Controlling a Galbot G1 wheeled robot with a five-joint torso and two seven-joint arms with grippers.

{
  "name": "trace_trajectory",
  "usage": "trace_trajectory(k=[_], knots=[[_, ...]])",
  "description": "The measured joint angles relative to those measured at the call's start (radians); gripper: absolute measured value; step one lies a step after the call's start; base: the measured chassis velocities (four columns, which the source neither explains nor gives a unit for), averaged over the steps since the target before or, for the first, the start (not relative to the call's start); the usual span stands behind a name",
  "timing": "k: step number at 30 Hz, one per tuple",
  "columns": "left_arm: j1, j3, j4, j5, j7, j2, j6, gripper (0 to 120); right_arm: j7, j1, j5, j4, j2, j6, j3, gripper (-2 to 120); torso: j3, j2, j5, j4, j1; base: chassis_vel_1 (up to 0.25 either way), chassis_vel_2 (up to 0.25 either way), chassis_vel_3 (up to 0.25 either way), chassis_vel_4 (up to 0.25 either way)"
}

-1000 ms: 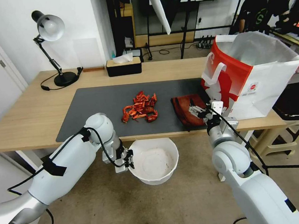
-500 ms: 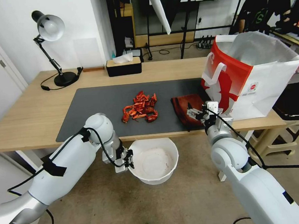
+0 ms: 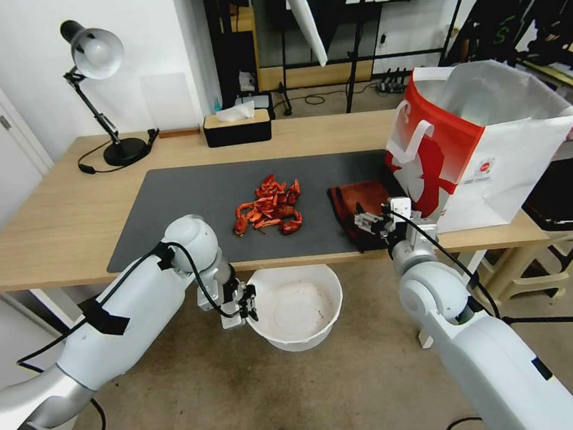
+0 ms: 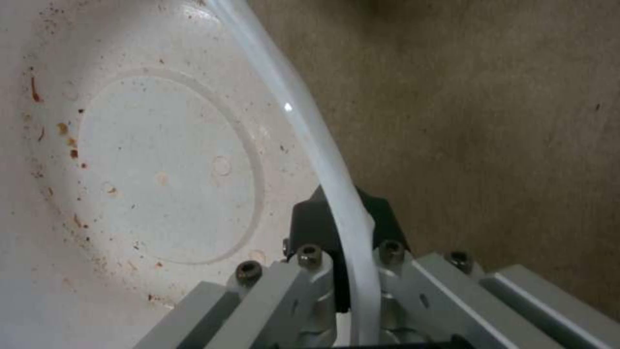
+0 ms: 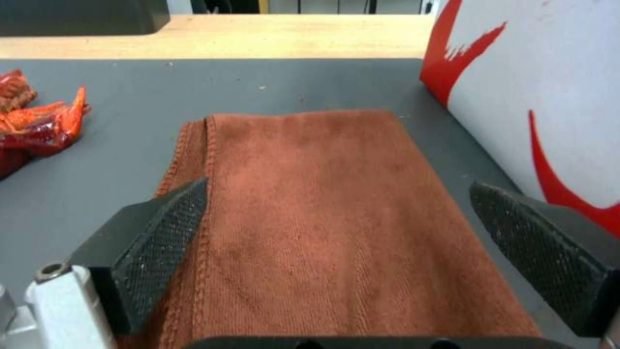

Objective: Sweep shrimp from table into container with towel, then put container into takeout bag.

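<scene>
left gripper [image 3: 249, 306] still clamped on rim of container [image 3: 296, 306], held below counter [image 3: 53, 222] front edge, barely shifted; shrimp [image 3: 269, 206] heaped mid grey mat [image 3: 186, 210], unmoved; right gripper [image 3: 367, 222] has slid left and lower onto towel [image 3: 356, 203], jaws apart straddling it, towel flat just beside takeout bag [image 3: 481, 141] at right; lamp [image 3: 98, 91], tissue box [image 3: 237, 127] at back, carpet floor

Black desk lamp [image 3: 98, 91], black tissue box [image 3: 237, 127], dark grey mat [image 3: 186, 210].
</scene>
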Motion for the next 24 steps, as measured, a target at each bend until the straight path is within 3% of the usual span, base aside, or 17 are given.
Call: trace_trajectory(k=[24], knots=[[0.004,-0.01,0.004,-0.018,0.0,0.003,0.0,0,-0.004,0.051,0.019,-0.058,-0.007,-0.066,-0.04,100,0.0,0.0,0.0,0.0,0.0,0.0,0.0,0.0,0.0]])
